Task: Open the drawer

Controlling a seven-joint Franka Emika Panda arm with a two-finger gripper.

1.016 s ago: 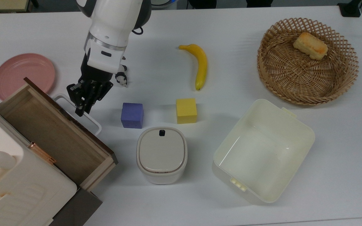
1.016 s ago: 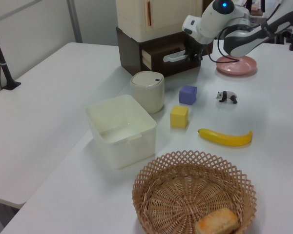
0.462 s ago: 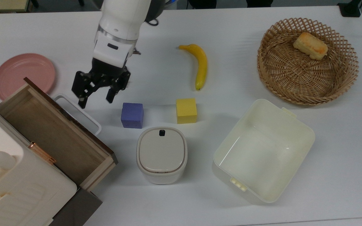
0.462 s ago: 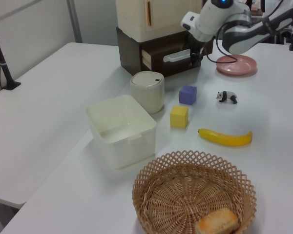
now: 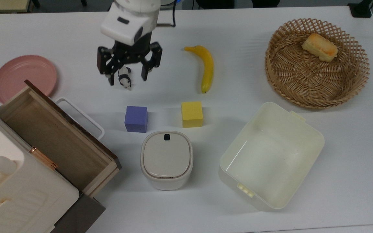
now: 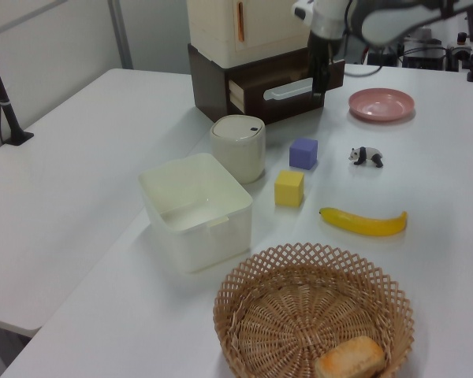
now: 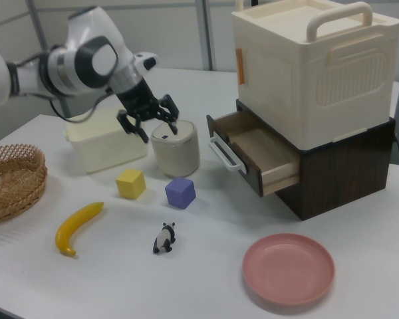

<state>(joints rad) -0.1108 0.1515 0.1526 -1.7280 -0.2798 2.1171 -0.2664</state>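
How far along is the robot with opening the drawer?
It looks essentially done: the drawer is pulled well out of the cabinet, its light-brown inside exposed. The white handle is free, and the gripper is open, holds nothing and hangs above the panda figure. Nothing obvious is left beyond perhaps parking the arm.

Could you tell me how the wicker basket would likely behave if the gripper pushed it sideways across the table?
The wicker basket looks light, given its open weave, so it would probably slide easily. Its wide, low shape makes tipping unlikely. The bread inside might shift.
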